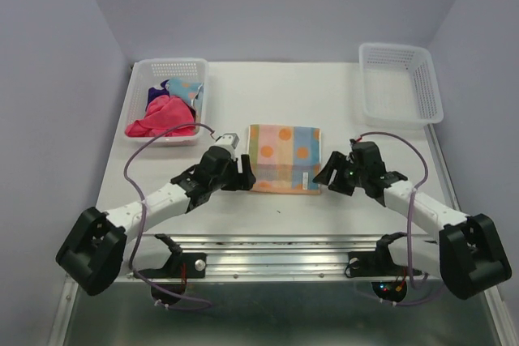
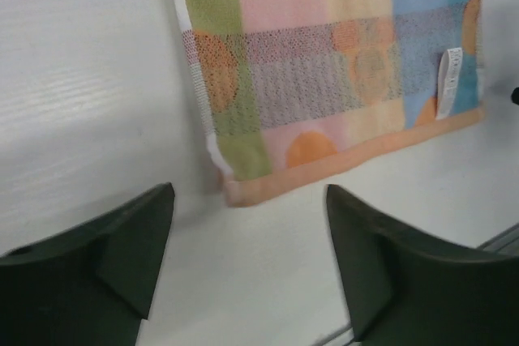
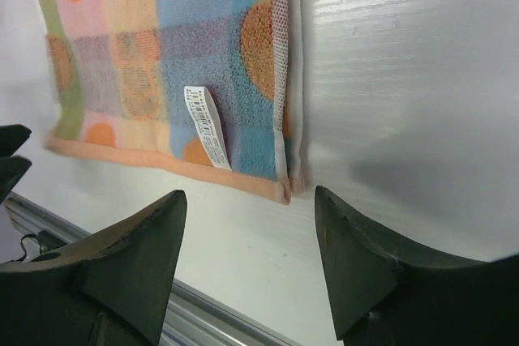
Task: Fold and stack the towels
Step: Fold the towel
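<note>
White surface (image 1: pixel 284 95) bearing folded spotted towel (image 1: pixel 284 158) between left hand (image 1: pixel 246 177) and right hand (image 1: pixel 326 174), both open, empty; baskets (image 1: pixel 170 62) visible only from overhead.

folded towel (image 1: pixel 284 158) lies flat mid-table (image 1: pixel 284 91), w/ the left gripper (image 1: pixel 243 174) just off its near-left corner & the right gripper (image 1: pixel 328 174) just off its near-right one, neither touching it. left basket (image 1: pixel 195 70) sits back-left w/ the other towels (image 1: pixel 162 113) bunched in it. right basket (image 1: pixel 430 87) is back-right, well apart from the rest.
</note>
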